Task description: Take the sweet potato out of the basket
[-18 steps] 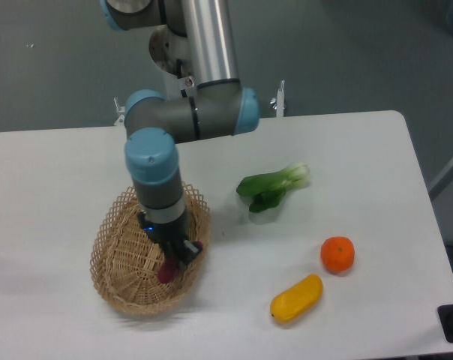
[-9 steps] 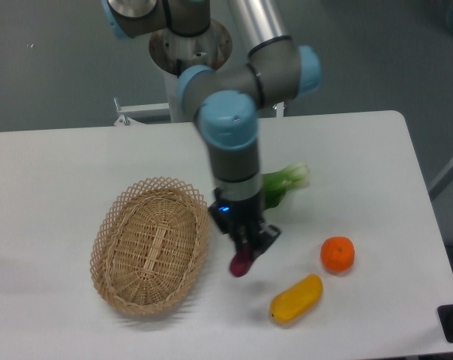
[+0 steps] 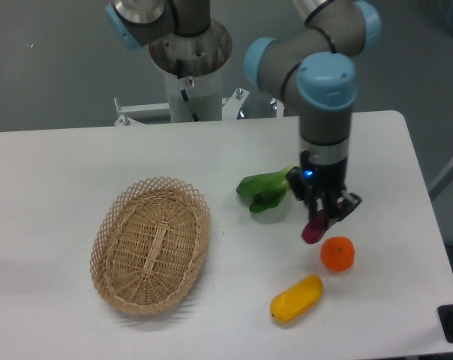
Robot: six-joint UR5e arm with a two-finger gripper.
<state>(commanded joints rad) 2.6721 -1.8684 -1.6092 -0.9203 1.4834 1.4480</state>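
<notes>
The dark magenta sweet potato (image 3: 313,226) hangs in the air, held by my gripper (image 3: 322,215), which is shut on its upper end. It sits well to the right of the basket (image 3: 151,244), just above and left of the orange. The light tan wicker basket lies on the white table at the left with nothing inside it. The arm comes down from the upper right.
A round orange (image 3: 337,253) lies directly below and right of the held sweet potato. A yellow oblong fruit (image 3: 296,298) rests near the front edge. A green leafy vegetable (image 3: 266,190) lies just left of the gripper. The table's right edge is close.
The gripper carried the sweet potato out of the basket and rightward across the table, from inside the basket to beside the orange. The basket now stands empty.
</notes>
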